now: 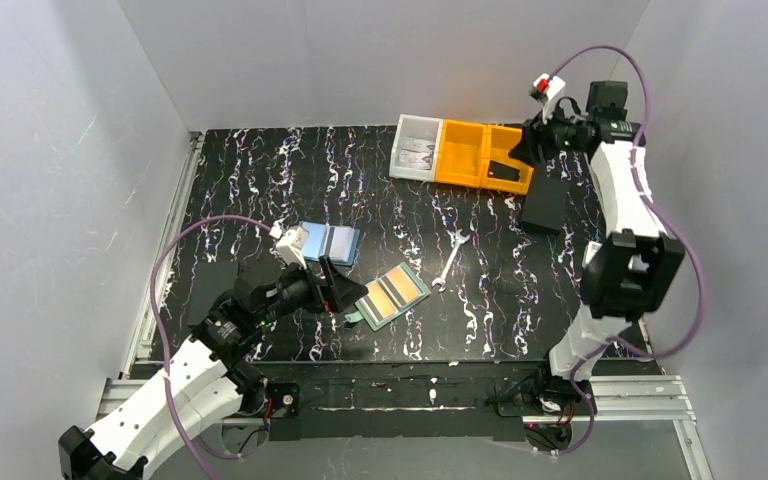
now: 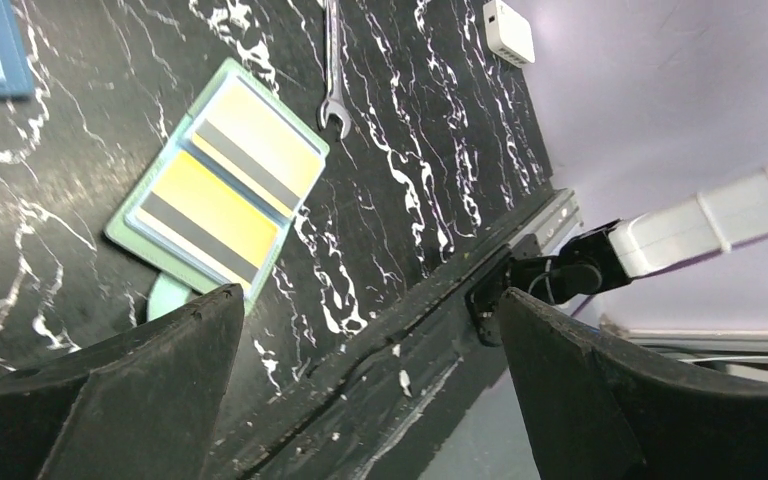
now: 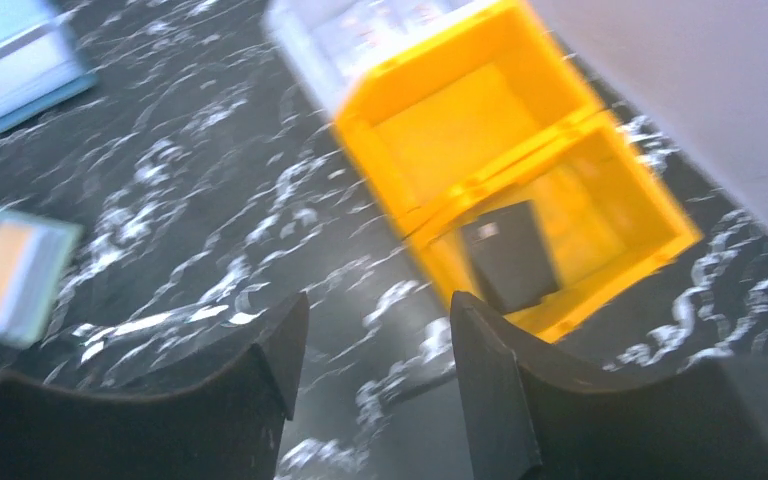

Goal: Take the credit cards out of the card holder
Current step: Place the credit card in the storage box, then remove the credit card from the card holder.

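The card holder (image 2: 123,230) lies open, slantwise, just beyond the wide-spread, empty left gripper (image 2: 368,300); the right arm (image 1: 622,195) is well apart.

- Left arm (image 1: 185,385): stretched low from its base, forward and toward the centre, wrist near level.
- Left gripper (image 1: 343,290) (image 2: 368,300): tips pointing to its right, jaws spread wide, nothing between them.
- Right arm (image 1: 625,190): elbow raised, forearm reaching to the far side, wrist turned leftward.
- Right gripper (image 1: 520,150) (image 3: 378,305): tilted downward, jaws partly apart, gap clear, holding nothing.
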